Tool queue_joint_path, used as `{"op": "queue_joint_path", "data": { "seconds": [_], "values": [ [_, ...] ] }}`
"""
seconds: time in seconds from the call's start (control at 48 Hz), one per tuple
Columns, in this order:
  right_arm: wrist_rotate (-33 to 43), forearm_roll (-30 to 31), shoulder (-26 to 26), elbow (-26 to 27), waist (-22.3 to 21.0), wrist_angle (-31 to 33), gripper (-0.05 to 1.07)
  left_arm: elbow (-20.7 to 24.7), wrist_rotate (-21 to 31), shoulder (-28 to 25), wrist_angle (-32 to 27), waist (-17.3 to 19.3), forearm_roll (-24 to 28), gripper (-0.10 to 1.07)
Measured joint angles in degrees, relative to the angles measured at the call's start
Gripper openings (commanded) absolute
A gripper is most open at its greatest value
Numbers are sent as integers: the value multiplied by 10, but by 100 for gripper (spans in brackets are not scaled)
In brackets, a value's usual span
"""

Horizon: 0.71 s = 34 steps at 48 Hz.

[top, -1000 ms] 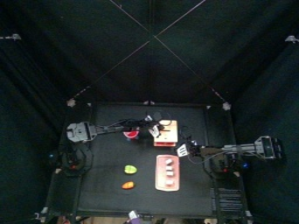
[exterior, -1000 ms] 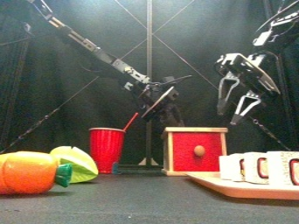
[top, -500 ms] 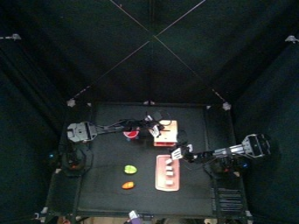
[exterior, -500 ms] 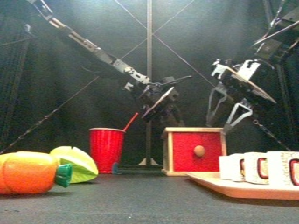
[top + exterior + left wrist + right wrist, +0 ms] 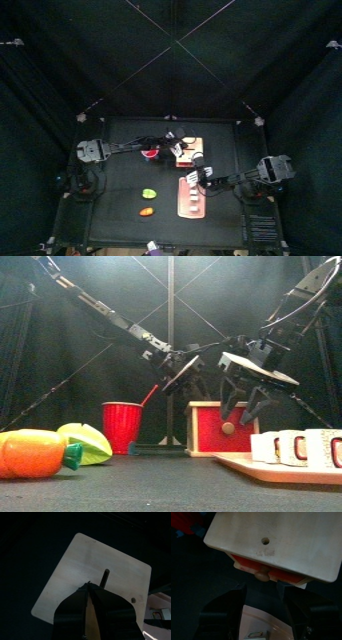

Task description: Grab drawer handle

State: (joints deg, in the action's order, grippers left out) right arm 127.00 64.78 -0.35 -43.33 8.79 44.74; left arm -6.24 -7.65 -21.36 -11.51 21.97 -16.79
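Right gripper jaws spread wide, holding nothing; drawer handle sits just ahead, centred between them on cabinet red face; left gripper jaws closed together, empty, over cabinet top.

Both arms are black: the left arm is a thin jointed rod with a pale grey round motor housing at its 9 o'clock end. The right arm has a bulkier dark grey housing, and white patches mark its gripper, whose fingers are broad, matte black.
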Motion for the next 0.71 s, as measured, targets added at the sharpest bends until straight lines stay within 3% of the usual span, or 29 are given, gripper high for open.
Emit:
{"op": "queue_joint_path", "data": {
  "seconds": [0.271, 0.708],
  "values": [
    [-1, -2, 46, 32, -2, 18, 86, -1, -1, 0, 0, 0, 0, 56],
    [0, -29, 67, 55, -4, 74, 85, 0, -1, -6, 1, -1, 1, 56]
  ]
}}
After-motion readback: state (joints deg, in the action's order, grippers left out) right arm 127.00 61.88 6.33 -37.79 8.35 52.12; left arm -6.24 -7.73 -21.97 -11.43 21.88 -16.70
